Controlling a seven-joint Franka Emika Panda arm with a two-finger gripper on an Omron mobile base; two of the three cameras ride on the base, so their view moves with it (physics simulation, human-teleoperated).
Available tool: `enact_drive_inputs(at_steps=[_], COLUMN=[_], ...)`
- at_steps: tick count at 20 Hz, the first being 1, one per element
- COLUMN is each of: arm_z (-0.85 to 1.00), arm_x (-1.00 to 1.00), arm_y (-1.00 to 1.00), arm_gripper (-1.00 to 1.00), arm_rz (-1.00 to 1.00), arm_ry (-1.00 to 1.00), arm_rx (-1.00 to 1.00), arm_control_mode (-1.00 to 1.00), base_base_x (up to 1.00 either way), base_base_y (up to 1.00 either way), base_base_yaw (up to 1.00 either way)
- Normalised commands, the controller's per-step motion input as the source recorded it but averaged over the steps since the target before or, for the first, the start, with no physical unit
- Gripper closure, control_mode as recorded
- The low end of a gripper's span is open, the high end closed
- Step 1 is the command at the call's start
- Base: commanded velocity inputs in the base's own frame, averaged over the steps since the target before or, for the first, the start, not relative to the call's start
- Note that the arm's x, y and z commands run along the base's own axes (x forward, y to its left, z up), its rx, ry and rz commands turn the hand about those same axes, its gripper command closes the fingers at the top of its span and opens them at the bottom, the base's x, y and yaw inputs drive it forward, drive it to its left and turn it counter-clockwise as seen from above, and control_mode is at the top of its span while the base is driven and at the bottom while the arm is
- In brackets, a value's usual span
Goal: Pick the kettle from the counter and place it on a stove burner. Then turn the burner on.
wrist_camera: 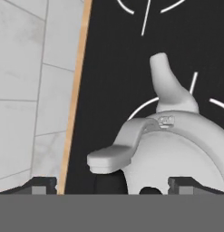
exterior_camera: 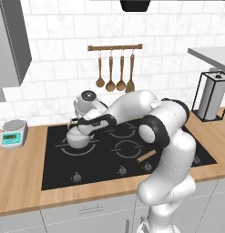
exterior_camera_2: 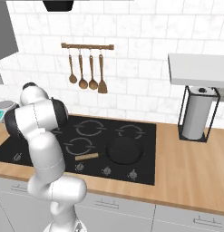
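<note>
The silver-grey kettle (exterior_camera: 78, 138) stands on the black cooktop, inside the white rings of the left stove burner (exterior_camera: 68, 152). In the hand view the kettle (wrist_camera: 177, 149) sits close below, spout pointing away and its arched handle running toward the camera. My gripper (exterior_camera: 80, 124) hangs just above it, open. Its fingertips (wrist_camera: 39, 185) stand wide apart on either side of the handle, and the gripper (wrist_camera: 112, 185) holds nothing. The wooden counter (exterior_camera: 23, 173) surrounds the cooktop.
A wooden pan handle is at the cooktop's front right, by the knobs (exterior_camera: 122, 170). Its dark pan (exterior_camera_2: 124, 149) covers another burner. A grey scale (exterior_camera: 13, 132) stands on the left counter and a paper-towel holder (exterior_camera: 213, 96) on the right. Wooden utensils (exterior_camera: 115, 68) hang on the tiled wall.
</note>
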Motion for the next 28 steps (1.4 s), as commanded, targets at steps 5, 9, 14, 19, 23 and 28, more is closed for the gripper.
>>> enact_drive_inputs(at_steps=[5,9,14,19,23,28], arm_z=[0.4,0.59,0.49,0.28,0.0,0.0], arm_x=[0.0,0.0,-0.12,-0.76,-1.0,-1.0], arm_y=[0.0,0.0,0.0,-0.06,-0.01,0.0], arm_gripper=[-1.0,-1.0,-1.0,-1.0,-1.0,-1.0], arm_rz=[0.0,0.0,0.0,0.12,0.44,0.52], arm_ry=[-0.04,-0.05,-0.08,-0.06,0.0,0.0], arm_rx=[0.0,0.0,0.0,0.02,0.0,0.0], arm_control_mode=[-1.0,-1.0,-1.0,-1.0,-1.0,-1.0], base_base_x=[0.0,0.0,0.0,0.0,0.0,0.0], base_base_y=[0.0,0.0,0.0,0.0,0.0,0.0], base_base_yaw=[0.0,0.0,0.0,0.0,0.0,0.0])
